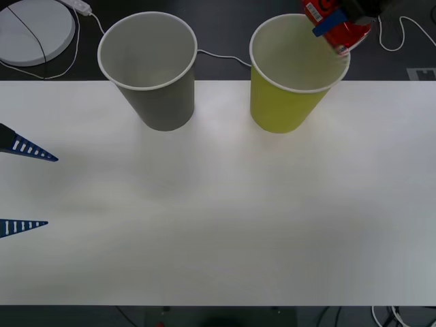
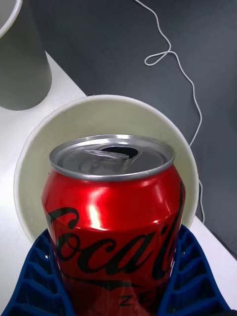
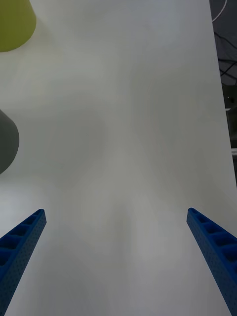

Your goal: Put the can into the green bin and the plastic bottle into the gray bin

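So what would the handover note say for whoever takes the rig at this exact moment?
Right gripper: shut on the can, held tilted above the far rim of the green bin; not released yet.
Left gripper: open, holding nothing, parked well above the table at its left edge.
Gray bin: upright beside the green bin, nothing to be seen in it.
Done: can picked up and carried to the green bin.
Left: drop the can in. There is no plastic bottle on the table, so that step needs checking.
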Tool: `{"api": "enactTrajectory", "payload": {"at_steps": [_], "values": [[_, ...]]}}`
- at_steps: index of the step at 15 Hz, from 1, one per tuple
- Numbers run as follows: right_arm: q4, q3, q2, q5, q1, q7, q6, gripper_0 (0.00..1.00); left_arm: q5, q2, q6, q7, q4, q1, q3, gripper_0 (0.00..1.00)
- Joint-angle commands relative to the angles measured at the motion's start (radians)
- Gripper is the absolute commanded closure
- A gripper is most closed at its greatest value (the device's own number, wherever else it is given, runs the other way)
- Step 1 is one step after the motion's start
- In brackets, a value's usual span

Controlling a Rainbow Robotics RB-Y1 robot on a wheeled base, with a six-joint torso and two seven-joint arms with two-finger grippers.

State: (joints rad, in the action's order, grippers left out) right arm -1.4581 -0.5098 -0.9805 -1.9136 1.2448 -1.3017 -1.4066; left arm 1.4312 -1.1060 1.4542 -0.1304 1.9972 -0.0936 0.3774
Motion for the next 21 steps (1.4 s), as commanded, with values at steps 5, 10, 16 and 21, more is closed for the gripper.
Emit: {"api": "enactTrajectory", "payload": {"at_steps": [5, 10, 16, 21], "values": [[0.110, -0.022, 0.071, -0.045, 0.065, 0.047, 0.000, 0.77, 0.000, 0.000, 0.000, 0.000, 0.000, 0.000, 0.000, 0.00], [0.107, -0.022, 0.057, -0.048, 0.065, 0.104, 0.001, 0.00, 0.000, 0.000, 0.000, 0.000, 0.000, 0.000, 0.000, 0.00], [0.032, 0.014, -0.021, 0.067, 0.019, 0.140, -0.028, 0.00, 0.000, 0.000, 0.000, 0.000, 0.000, 0.000, 0.000, 0.00], [-0.220, 0.241, -0.092, 0.104, -0.219, 0.153, -0.071, 0.00, 0.000, 0.000, 0.000, 0.000, 0.000, 0.000, 0.000, 0.00]]}}
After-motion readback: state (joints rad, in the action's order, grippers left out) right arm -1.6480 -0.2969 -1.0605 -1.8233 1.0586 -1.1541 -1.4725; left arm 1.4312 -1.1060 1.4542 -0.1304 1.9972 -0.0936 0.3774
